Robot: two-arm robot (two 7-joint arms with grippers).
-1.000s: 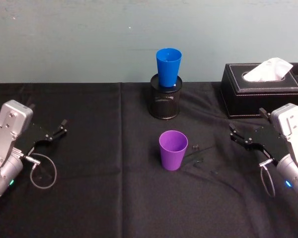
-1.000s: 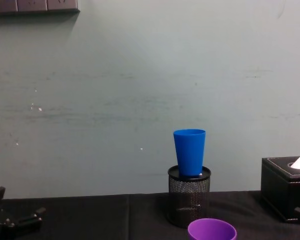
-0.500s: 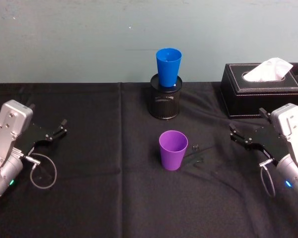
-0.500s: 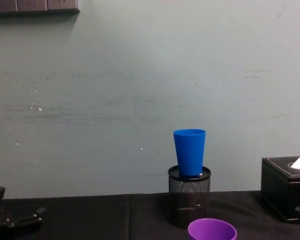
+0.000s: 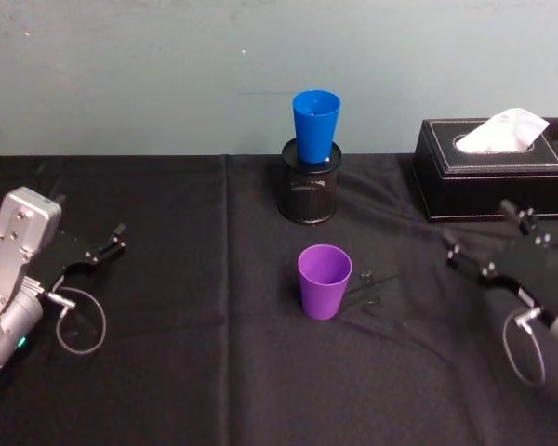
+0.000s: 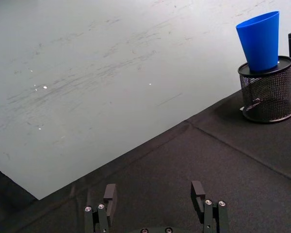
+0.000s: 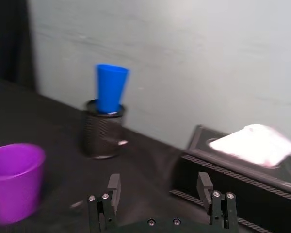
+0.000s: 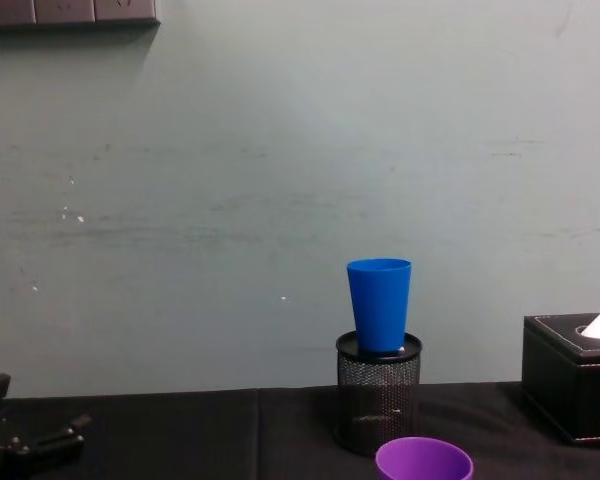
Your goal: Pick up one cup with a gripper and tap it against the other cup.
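Draws the right claw (image 7: 158, 181) outward toward the right side of the desk (image 5: 195, 372), jaws apart, farther from the purple tumbler (image 5: 324, 280) standing upright mid-desk. Keeps the left claw (image 6: 153, 187) parked left, jaws apart. Probably lining up an approach; nothing grasped, blue tumbler (image 5: 315, 124) untouched atop the mesh pen pot (image 5: 308, 196).

The table (image 5: 121, 390) is covered by a black cloth (image 5: 400, 400) with a fold line (image 5: 226, 279) running front to back, left of the middle. A purple cup (image 5: 324, 281) stands upright near the centre, with a few small dark bits (image 5: 365, 276) just to its right, too small to make out. Behind the cup, close to the wall, stands a black mesh pot (image 5: 308, 193), and a black tissue box (image 5: 493, 181) sits at the far right.
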